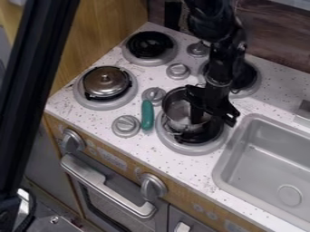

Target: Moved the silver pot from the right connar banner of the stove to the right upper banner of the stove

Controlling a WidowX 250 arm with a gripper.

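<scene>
Tool point(212, 116) is at the R side of the silver pot point(176, 110), over its rim; can't tell if it's clenched on the wall or released. Pot's at the near R burner point(192, 148); unclear if fully seated or slightly raised. Target = far R burner point(257, 85), partly behind the arm point(219, 63). Best approach: get a firm grip on the wall 1st, then lift straight up, base well clear of the burner, & keep it level en route. Mind the knob point(154, 94) & teal object point(147, 116) on the L; the latter's not attached. Centre, lower gently, then let go.
</scene>
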